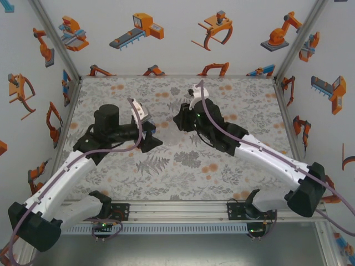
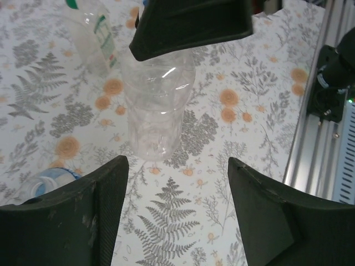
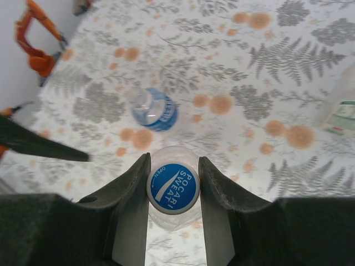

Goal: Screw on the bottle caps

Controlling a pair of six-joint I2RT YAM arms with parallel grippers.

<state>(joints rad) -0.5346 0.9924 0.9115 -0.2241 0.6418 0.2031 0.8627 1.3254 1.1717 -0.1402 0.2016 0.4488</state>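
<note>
The right gripper (image 3: 173, 166) clenches the cap (image 3: 173, 187) on top of the bottle (image 2: 158, 111), mid-table. The left gripper (image 2: 177, 166) is released, bottle at its 12 o'clock. It seems light, thin, slippery; hold it low.

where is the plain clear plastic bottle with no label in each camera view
left wrist: plain clear plastic bottle upright at centre, below the other arm's black finger
right wrist: bottom centre, under the round blue cap clamped by the right gripper
top external: hidden beneath the right gripper, mid-table
shared landmark: green-white labelled clear bottle, top left in left wrist, right edge in right wrist
</note>
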